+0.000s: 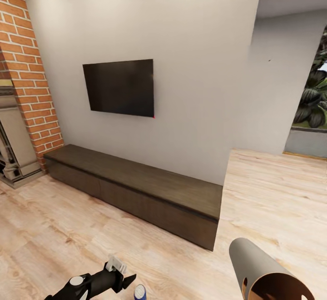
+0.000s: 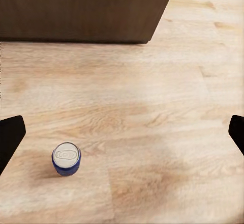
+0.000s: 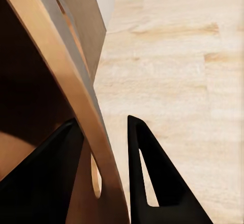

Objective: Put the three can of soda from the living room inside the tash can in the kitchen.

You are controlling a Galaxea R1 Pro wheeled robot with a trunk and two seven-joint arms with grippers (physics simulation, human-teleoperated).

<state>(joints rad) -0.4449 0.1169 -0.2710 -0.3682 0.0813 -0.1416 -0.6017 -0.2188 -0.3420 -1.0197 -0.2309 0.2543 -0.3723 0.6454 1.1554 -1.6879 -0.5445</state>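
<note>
one blue can (image 2: pixel 66 158) upright on floor, between open left pincer (image 2: pixel 122 132) fingers

A blue cylindrical soda can with a silver-grey top (image 2: pixel 66 159) is seen on the pale, wood-grained plank floor (image 2: pixel 152 112), and black is shown by the left gripper (image 1: pixel 121 276) and by the right gripper's fingers (image 3: pixel 152 183). The round bin (image 1: pixel 263 272) is coloured pale grey outside and brown wood tone inside. A red-orange brick pattern with pale mortar is carried by the fireplace column (image 1: pixel 32 82), while the wall-mounted flat screen (image 1: pixel 119 87) is rendered black, the long low cabinet (image 1: pixel 145 191) dark brown, and the wall (image 1: pixel 181 41) off-white.
</note>
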